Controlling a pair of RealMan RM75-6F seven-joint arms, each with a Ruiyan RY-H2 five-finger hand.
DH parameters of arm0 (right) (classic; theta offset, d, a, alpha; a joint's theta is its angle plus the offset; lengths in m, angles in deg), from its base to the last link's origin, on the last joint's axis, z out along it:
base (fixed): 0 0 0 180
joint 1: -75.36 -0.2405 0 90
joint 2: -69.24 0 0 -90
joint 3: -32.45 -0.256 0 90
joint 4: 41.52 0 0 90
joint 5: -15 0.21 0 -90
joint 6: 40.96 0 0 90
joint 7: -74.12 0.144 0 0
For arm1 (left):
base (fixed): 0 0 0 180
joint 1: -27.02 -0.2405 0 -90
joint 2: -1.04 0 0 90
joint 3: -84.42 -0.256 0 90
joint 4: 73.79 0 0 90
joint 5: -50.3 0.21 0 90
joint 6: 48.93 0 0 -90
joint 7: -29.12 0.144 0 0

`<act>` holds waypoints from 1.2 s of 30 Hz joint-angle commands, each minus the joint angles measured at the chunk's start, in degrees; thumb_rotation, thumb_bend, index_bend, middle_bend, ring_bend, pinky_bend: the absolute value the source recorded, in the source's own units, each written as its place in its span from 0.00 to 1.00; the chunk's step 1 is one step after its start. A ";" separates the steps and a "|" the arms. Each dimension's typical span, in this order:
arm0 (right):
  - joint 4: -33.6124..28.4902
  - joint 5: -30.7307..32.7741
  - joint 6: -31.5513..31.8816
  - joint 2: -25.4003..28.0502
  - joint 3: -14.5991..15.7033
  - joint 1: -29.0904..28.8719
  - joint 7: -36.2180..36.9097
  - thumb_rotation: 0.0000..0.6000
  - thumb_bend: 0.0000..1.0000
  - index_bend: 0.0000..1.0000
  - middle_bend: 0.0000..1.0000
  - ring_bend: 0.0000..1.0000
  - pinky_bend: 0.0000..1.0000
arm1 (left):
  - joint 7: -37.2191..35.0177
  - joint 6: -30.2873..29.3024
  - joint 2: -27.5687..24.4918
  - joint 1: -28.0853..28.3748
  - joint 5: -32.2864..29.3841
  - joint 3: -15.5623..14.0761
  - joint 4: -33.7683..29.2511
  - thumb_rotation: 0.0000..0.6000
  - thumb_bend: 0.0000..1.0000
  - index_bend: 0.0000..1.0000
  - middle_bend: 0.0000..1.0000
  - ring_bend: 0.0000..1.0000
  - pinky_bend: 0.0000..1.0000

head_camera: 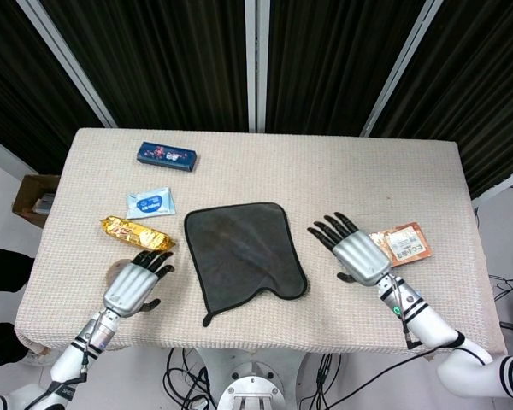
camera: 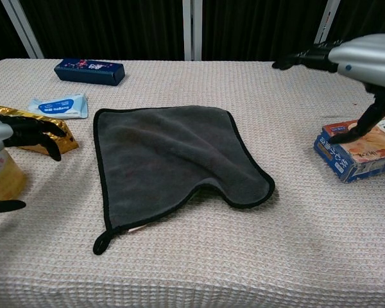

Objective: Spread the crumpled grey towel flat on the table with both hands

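Note:
The grey towel (head_camera: pixel 242 249) with its black edging lies mostly spread in the middle of the table; in the chest view the grey towel (camera: pixel 173 157) has its near right corner curved inward and a small loop tab at the near left. My left hand (head_camera: pixel 137 282) hovers left of it, fingers apart, holding nothing; the chest view catches only the left hand (camera: pixel 19 138) at the frame's edge. My right hand (head_camera: pixel 352 248) is to the towel's right, fingers spread and empty; the right hand (camera: pixel 346 61) sits high at the chest view's right edge. Neither hand touches the towel.
A gold snack packet (head_camera: pixel 137 231) and a white wipes pack (head_camera: pixel 150 203) lie left of the towel, with a blue box (head_camera: pixel 166 155) farther back. An orange-brown box (head_camera: pixel 403 244) sits just right of my right hand. A roll of tape (camera: pixel 1 173) is under my left hand.

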 commanded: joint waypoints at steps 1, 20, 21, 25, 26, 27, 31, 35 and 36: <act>0.14 0.84 1.15 1.00 -1.25 0.95 1.30 1.00 0.02 0.01 0.07 0.00 0.00 | -4.21 0.05 2.84 0.34 5.10 -2.02 3.95 1.00 0.14 0.34 0.13 0.12 0.18; 2.57 0.19 4.66 0.94 -2.50 4.82 5.22 1.00 0.02 0.01 0.07 0.00 0.00 | -9.92 1.07 15.62 3.67 10.70 0.33 16.81 1.00 0.12 0.38 0.14 0.12 0.18; 2.67 0.18 4.67 0.94 -2.50 4.95 5.29 1.00 0.02 0.01 0.07 0.00 0.00 | -10.23 1.21 15.94 3.77 10.59 0.41 16.99 1.00 0.12 0.39 0.14 0.12 0.18; 3.13 0.26 4.63 0.82 -2.54 5.46 5.93 1.00 0.02 0.01 0.07 0.00 0.00 | -11.01 1.21 17.41 4.16 10.64 0.75 18.51 1.00 0.16 0.44 0.16 0.12 0.18; 3.25 0.18 4.69 0.81 -2.57 5.60 6.12 1.00 0.02 0.01 0.07 0.00 0.00 | -11.28 1.35 17.76 4.25 10.52 0.79 18.95 1.00 0.18 0.45 0.16 0.12 0.18; 3.32 0.08 4.75 0.80 -2.58 5.70 6.22 1.00 0.02 0.01 0.07 0.00 0.00 | -11.57 1.41 17.96 4.31 10.45 0.80 19.18 1.00 0.20 0.46 0.16 0.12 0.18; 3.50 -0.19 4.91 0.82 -2.62 6.13 6.54 1.00 0.02 0.01 0.07 0.00 0.00 | -13.02 0.67 18.49 4.36 10.74 0.69 19.79 1.00 0.34 0.51 0.17 0.12 0.18; 3.67 -0.36 4.84 0.71 -2.72 6.41 6.76 1.00 0.02 0.01 0.07 0.00 0.00 | -15.22 0.32 18.44 4.42 10.76 0.38 19.41 1.00 0.44 0.53 0.18 0.12 0.18; 3.73 -0.41 4.84 0.66 -2.74 6.46 6.80 1.00 0.02 0.01 0.07 0.00 0.00 | -15.61 0.24 18.40 4.44 10.79 0.33 19.35 1.00 0.46 0.53 0.18 0.12 0.18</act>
